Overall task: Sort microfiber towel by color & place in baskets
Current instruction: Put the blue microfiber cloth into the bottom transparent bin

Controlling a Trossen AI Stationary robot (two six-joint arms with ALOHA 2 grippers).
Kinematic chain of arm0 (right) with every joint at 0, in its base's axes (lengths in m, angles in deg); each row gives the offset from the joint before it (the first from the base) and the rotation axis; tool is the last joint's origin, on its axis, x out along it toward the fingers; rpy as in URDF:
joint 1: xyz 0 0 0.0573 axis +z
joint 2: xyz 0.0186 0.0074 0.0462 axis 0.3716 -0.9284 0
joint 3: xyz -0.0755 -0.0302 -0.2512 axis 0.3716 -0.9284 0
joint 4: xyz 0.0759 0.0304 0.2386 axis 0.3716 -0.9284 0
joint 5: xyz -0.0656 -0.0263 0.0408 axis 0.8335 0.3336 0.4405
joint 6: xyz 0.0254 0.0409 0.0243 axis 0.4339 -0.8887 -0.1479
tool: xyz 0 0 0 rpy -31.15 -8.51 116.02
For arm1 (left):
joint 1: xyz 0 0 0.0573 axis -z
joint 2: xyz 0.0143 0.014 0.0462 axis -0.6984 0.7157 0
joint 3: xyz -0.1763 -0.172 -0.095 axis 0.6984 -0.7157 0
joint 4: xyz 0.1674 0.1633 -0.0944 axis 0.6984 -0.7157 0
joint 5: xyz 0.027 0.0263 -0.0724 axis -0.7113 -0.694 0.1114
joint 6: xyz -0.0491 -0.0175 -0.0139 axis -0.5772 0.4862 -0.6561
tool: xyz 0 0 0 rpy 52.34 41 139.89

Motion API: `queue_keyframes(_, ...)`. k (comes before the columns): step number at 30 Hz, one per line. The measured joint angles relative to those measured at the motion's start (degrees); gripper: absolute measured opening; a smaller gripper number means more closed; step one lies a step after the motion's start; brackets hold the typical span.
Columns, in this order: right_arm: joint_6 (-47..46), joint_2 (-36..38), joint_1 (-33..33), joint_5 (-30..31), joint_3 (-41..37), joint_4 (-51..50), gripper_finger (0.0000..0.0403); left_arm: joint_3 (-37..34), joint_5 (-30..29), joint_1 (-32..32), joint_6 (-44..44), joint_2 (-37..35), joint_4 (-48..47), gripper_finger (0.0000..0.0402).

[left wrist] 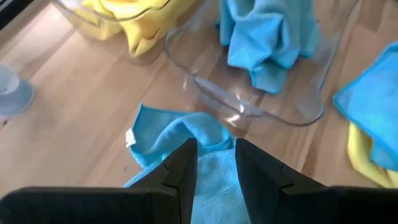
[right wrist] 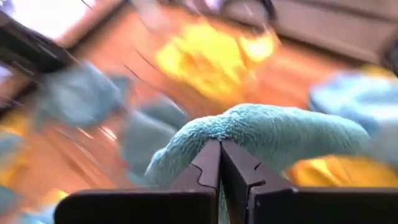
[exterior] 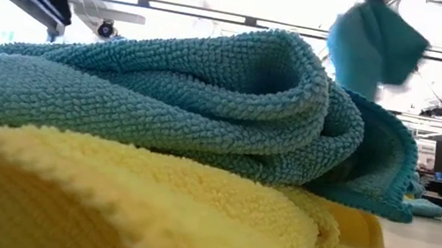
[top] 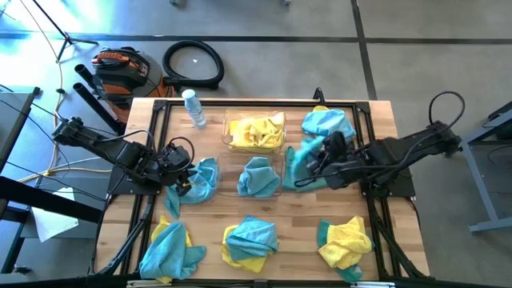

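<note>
**Right hand pinches a teal towel; left hand waits over another**

Now the right hand (right wrist: 220,163) is clenched tight on a fold of a teal-blue towel (right wrist: 273,134), its two fingers pressed together with the fuzzy cloth bulging over them. In the high view this towel (top: 300,164) hangs just beside the basket with teal cloth (top: 280,172), right of the basket holding yellow ones (top: 226,128). The cloth looks light, limp and grippy; I judge a pinch at a raised fold or corner holds best, and it will drape and swing when carried.

The left hand (left wrist: 216,163) stands part open over another teal towel (left wrist: 180,140) on the bench (top: 376,128), fingers straddling it without gripping. Mixed yellow-and-teal piles (top: 250,240) lie along the near edge.
</note>
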Motion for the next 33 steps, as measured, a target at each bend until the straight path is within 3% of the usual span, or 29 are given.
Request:
queue_keyframes(4, 11.6, -2.1, -0.1, 3.3, 6.2, 9.6, 0.0000, -1.7, 0.4, 0.0, -0.5, -1.9, -0.3, 0.0099)
queue_keyframes(11, 28.6, -12.3, -2.3, 1.8, 14.1, 23.5, 0.0000, -2.0, 0.4, 0.0, 1.9, -5.0, -0.3, 0.0099)
queue_keyframes(19, 30.6, -27.7, -6.1, -4.2, 22.6, 24.4, 0.0000, -2.0, 0.4, 0.0, 2.8, -8.6, -0.3, 0.0099)
queue_keyframes(28, 30.2, -43.2, -9.6, -5.1, 31.6, 24.5, 0.0000, -2.0, 2.1, 0.0, 3.7, -10.7, -0.4, 0.0099)
queue_keyframes(33, 28.8, -50.3, -11.1, -15.1, 36.1, 24.7, 0.0000, -2.0, 3.7, 0.0, 3.7, -10.9, -0.4, 0.0099)
